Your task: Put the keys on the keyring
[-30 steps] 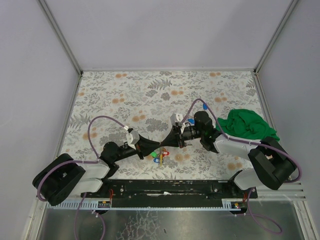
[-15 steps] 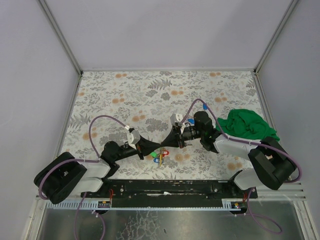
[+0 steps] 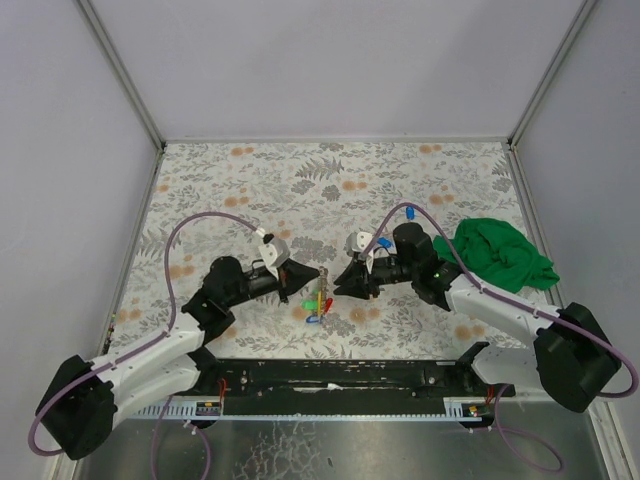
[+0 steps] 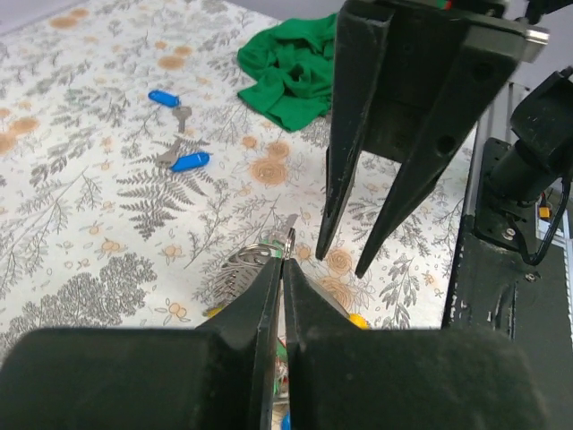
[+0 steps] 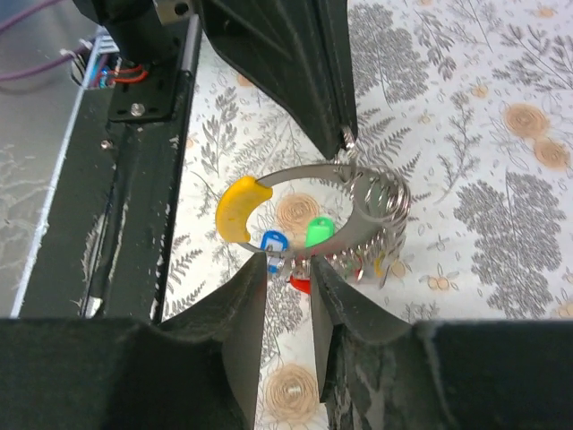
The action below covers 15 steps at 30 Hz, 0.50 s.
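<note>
Wire this thin should be stiff, light and slippery: the keyring hangs above the table, pinched at its rim by the closed left gripper, with tagged keys dangling beneath. Bare ring clear of the tags looks the best hold. The right gripper sits just beside it, narrowly parted, holding nothing.

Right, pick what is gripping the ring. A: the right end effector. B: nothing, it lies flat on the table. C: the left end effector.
C: the left end effector is pinched shut on the ring, holding it up, while the right end effector stands open and empty.
</note>
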Available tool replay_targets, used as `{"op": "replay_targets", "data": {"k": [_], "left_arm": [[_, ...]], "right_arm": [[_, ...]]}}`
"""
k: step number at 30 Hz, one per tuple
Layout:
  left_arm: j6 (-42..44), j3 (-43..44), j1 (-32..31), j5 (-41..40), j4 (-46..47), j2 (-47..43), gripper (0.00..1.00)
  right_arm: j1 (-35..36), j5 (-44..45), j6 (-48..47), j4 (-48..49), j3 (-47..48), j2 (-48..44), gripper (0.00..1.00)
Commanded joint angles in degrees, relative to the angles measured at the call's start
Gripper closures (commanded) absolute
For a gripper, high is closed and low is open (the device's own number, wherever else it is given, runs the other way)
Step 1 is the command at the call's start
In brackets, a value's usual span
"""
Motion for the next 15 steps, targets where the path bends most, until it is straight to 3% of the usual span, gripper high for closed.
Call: {"op": "replay_targets", "data": {"k": [1, 7, 15], "left_arm": [[1.32, 5.74, -2.92, -5.95, -15.79, -0.14, 1.00], [0.71, 19.74, -7.73, -15.61, -38.29, 5.09, 1.00], [4.93, 33.71, -8.75, -16.20, -63.70, 9.43, 1.00]], "right_arm": [[0.18, 6.76, -5.51, -7.11, 2.05, -4.07, 0.66], [0.18, 7.90, -7.68, -8.94, 3.21, -4.77, 0.64], [0.17, 7.50, -3.99, 2.46, -1.70, -6.79, 0.62]]}}
